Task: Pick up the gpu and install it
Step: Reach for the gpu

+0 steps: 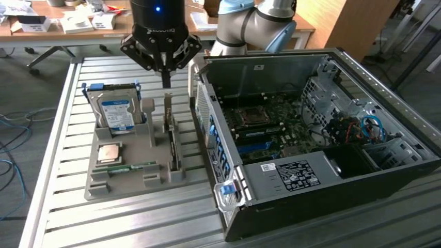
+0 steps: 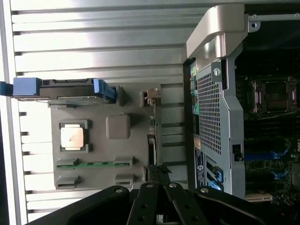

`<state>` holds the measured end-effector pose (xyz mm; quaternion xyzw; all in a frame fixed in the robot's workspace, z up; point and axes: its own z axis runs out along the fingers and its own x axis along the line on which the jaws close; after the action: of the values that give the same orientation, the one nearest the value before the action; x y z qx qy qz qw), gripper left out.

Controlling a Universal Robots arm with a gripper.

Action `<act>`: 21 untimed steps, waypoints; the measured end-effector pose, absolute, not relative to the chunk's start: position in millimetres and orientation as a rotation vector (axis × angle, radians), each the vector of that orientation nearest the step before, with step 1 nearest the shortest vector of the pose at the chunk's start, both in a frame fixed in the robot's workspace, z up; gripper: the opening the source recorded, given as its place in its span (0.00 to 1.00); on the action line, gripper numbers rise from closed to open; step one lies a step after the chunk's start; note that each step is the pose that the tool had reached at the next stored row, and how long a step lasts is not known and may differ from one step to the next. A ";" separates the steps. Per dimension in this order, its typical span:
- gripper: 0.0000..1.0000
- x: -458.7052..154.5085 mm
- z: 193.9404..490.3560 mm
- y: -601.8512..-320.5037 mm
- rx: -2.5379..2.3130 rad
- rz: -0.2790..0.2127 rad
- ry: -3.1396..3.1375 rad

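Tool (image 1: 165,82) shut and empty above the graphics card (image 1: 173,147) — on edge in the tray (image 1: 127,180), nine o'clock from the case (image 1: 331,217) in the exterior view — descending closed, it might jab and tip the card.

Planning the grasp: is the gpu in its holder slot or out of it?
In. The gpu stands on edge in the grey holder, with the shut end effector above its bracket end, holding nothing.

gripper (image 2: 159,168) seen with jaws together, over gpu (image 2: 151,140) | gpu stood edge-on in grey tray (image 2: 136,152) | open computer case (image 2: 215,108) set beside tray
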<state>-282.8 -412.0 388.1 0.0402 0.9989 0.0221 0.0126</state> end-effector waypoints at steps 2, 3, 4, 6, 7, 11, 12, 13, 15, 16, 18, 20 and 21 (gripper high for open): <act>0.11 -283.2 388.1 -413.7 0.125 0.069 3.113; 0.11 -283.3 388.1 -414.4 0.125 0.069 3.113; 0.11 -283.5 388.1 -415.3 0.125 0.069 3.113; 0.11 -283.7 388.1 -416.8 0.125 0.069 3.113; 0.11 -283.8 388.1 -417.4 0.125 0.069 3.113; 0.11 -284.3 388.0 -419.3 0.125 0.069 3.113; 0.11 -284.4 388.0 -419.8 0.125 0.069 3.113; 0.11 -284.5 388.0 -420.3 0.125 0.069 3.113; 0.11 -284.7 387.9 -421.4 0.125 0.069 3.113; 0.11 -284.8 387.9 -421.9 0.125 0.069 3.113; 0.11 -284.9 387.4 -422.6 0.125 0.069 3.113; 0.11 -284.9 386.6 -423.3 0.125 0.069 3.113; 0.11 -285.0 386.4 -423.5 0.125 0.069 3.113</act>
<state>-285.0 -423.5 386.4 0.0402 0.9989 0.0220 0.0125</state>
